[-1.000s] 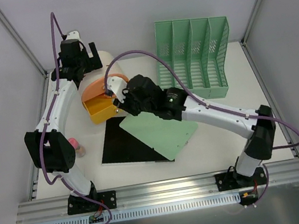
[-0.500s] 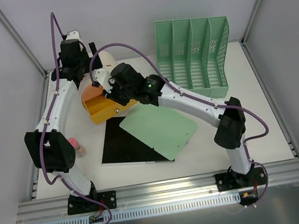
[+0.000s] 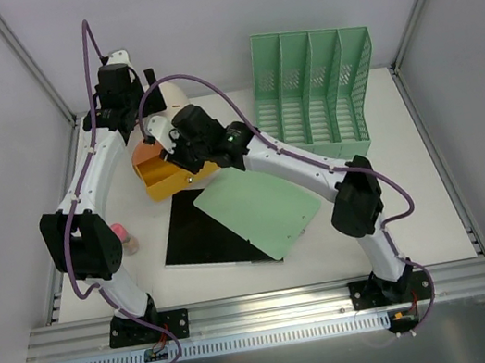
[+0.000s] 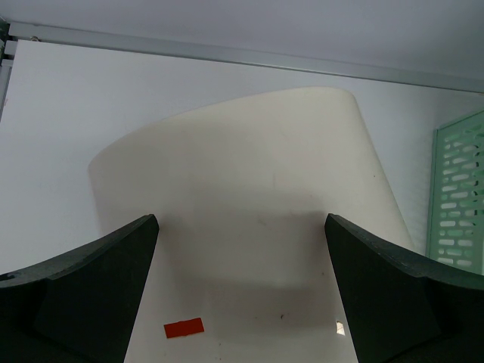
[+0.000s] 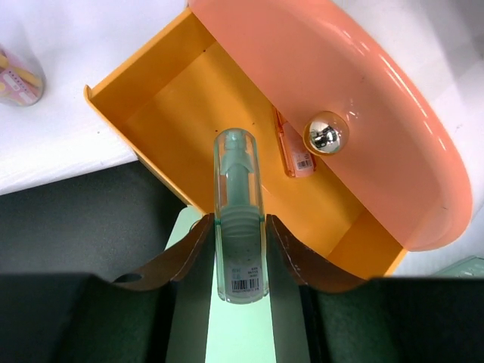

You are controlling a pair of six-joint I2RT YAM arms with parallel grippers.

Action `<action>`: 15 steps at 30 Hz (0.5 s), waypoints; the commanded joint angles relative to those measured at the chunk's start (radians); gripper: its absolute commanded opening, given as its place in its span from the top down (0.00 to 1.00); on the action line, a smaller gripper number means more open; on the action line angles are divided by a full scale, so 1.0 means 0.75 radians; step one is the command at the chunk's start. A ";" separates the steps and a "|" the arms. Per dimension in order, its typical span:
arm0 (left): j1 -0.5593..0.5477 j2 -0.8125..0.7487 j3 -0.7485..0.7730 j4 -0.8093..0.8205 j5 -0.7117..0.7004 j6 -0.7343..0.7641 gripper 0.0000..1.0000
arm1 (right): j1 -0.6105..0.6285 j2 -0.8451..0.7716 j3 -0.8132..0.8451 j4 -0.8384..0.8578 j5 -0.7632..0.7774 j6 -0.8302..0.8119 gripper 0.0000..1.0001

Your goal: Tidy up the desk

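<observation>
The white desk (image 3: 406, 200) holds an orange organizer (image 3: 150, 149) with its yellow drawer (image 3: 167, 178) pulled open. My right gripper (image 3: 174, 156) is shut on a pale green tube with a clear cap (image 5: 239, 189) and holds it above the open drawer (image 5: 189, 113). In the drawer lies a small orange item with a barcode (image 5: 295, 151), next to a silver knob (image 5: 326, 134). My left gripper (image 3: 128, 93) is open and empty at the back left, its jaws wide apart (image 4: 240, 219) before a cream-white cylinder (image 4: 242, 174).
A black sheet (image 3: 198, 238) lies mid-desk with a pale green board (image 3: 257, 209) partly on it. A green file rack (image 3: 316, 93) stands at the back right. A small jar of pink items (image 3: 123, 237) stands by the left arm and also shows in the right wrist view (image 5: 19, 76). A red tag (image 4: 184, 327) is on the cream-white cylinder.
My right arm has swung left and back, carrying the tube from over the green board to above the open drawer. The left arm has not moved.
</observation>
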 commanded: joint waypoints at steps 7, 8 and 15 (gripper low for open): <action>0.004 0.016 -0.016 -0.117 -0.014 0.022 0.05 | -0.002 0.031 0.070 0.062 0.076 -0.020 0.58; 0.004 0.016 -0.016 -0.115 -0.012 0.024 0.05 | -0.002 0.031 0.072 0.064 0.087 -0.020 0.57; 0.006 0.014 -0.016 -0.117 -0.016 0.026 0.05 | -0.002 0.027 0.065 0.095 0.140 -0.006 0.44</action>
